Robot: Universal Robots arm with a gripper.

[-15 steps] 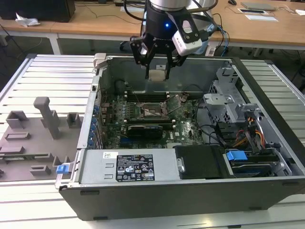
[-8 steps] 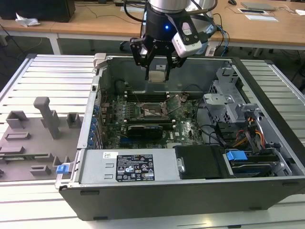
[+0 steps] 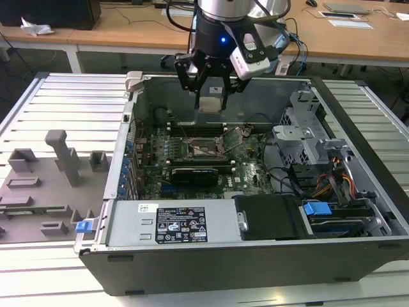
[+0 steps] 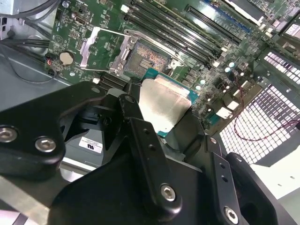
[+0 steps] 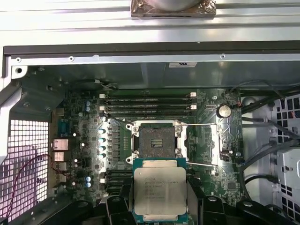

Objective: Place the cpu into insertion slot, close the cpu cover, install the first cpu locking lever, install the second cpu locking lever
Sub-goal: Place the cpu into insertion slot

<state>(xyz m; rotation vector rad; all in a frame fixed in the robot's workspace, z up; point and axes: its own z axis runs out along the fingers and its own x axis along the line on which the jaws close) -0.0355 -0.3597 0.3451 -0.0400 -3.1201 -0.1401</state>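
Observation:
My gripper (image 3: pixel 211 101) hangs over the open computer case, shut on the cpu (image 3: pixel 211 103), a flat silver-grey square held by its edges. In both wrist views the cpu (image 5: pixel 159 191) (image 4: pixel 163 104) sits between the black fingers (image 4: pixel 140 136), above the green motherboard (image 5: pixel 77 140) and apart from it. The insertion slot (image 5: pixel 158 143) (image 4: pixel 147 58) (image 3: pixel 206 148) lies bare and dark with its silvery rim, just beyond the cpu's edge. Beside the slot, the cpu cover (image 5: pixel 202 143) (image 4: pixel 96 47) lies swung open. Two thin wire levers (image 5: pixel 199 124) stand unlatched beside it.
Case walls (image 3: pixel 128 121) ring the board. Memory slots (image 5: pixel 147 105) run along one side of the slot, and a black expansion card (image 3: pixel 199 173) lies on the other. A grey drive cage (image 3: pixel 313 137) with cables fills the exterior view's right. A grey fixture block (image 3: pixel 45 185) is outside the case.

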